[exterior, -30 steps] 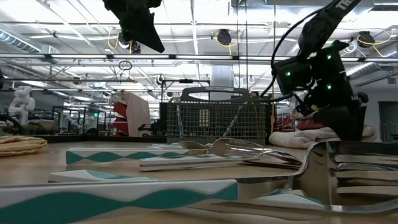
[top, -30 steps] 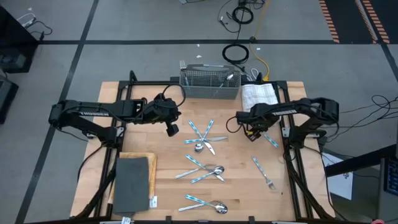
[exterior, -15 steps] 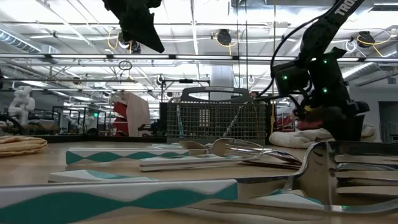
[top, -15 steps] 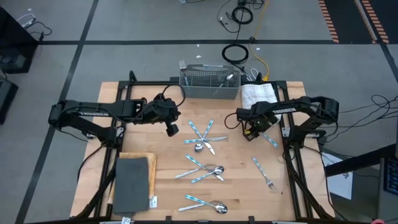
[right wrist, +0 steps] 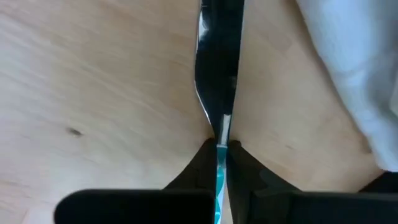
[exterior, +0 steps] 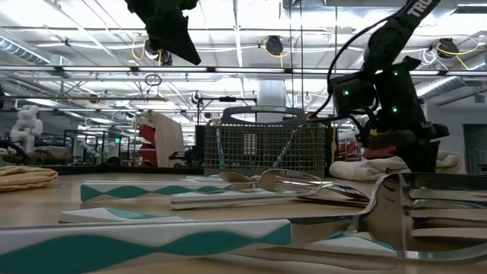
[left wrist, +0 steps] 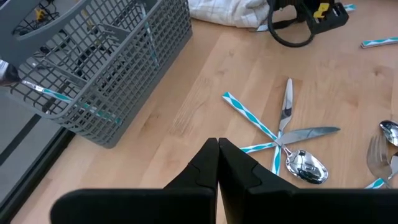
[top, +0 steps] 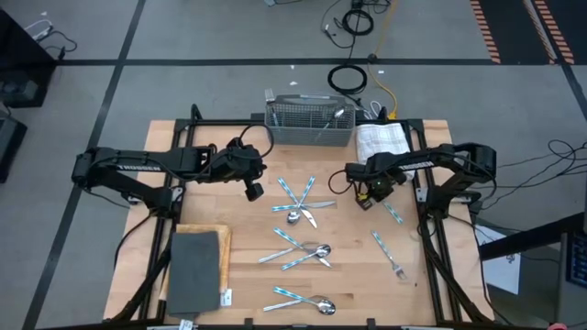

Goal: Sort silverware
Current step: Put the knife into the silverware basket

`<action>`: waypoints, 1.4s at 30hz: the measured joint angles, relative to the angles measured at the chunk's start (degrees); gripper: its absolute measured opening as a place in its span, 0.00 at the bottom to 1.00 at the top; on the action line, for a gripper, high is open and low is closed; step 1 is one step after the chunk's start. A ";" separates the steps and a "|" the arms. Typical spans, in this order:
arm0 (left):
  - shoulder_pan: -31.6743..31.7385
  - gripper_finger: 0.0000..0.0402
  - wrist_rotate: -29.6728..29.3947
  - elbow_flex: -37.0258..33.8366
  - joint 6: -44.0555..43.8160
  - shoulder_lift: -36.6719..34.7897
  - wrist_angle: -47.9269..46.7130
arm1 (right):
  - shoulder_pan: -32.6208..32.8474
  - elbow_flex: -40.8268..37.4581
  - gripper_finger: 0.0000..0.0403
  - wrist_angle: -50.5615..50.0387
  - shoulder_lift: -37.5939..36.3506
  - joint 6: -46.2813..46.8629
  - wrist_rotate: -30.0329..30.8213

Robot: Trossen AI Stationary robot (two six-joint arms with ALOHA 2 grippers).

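Observation:
The silverware lies loose on the wooden table (top: 248, 220): crossed pieces (top: 298, 203) at mid-table, more (top: 298, 252) nearer, a pair (top: 304, 301) at the near edge, and a fork (top: 389, 253) on the right. My right gripper (top: 366, 195) points down at the far right, shut on a knife (right wrist: 217, 62) with a blue-and-white handle. My left gripper (top: 255, 191) hangs shut and holding nothing above the table's left middle; in its wrist view (left wrist: 217, 155) the crossed pieces (left wrist: 283, 140) lie beyond it. The grey mesh caddy (top: 309, 121) stands at the far edge. My right gripper pinches the knife between its two fingers where the patterned handle meets the blade (right wrist: 220, 148). The fingers come from above, pointing down, one on each side of the thin handle. The blade (right wrist: 216, 74) stretches away from the fingers and looks to lie on the wood.
A white cloth (top: 381, 139) lies right of the caddy, close to my right gripper. A dark grey pad on a wooden board (top: 194, 268) sits at the near left. The caddy holds a few pieces (left wrist: 62, 96). Bare wood shows between the caddy and the crossed pieces.
My right gripper has tipped a little more steeply downward over the knife and has shut on it. The knife has shifted a little to the left and nearer on the table.

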 joint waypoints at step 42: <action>0.47 0.02 -0.98 0.00 -0.02 0.00 -0.17 | -13.46 25.89 0.00 66.63 0.23 -29.60 9.05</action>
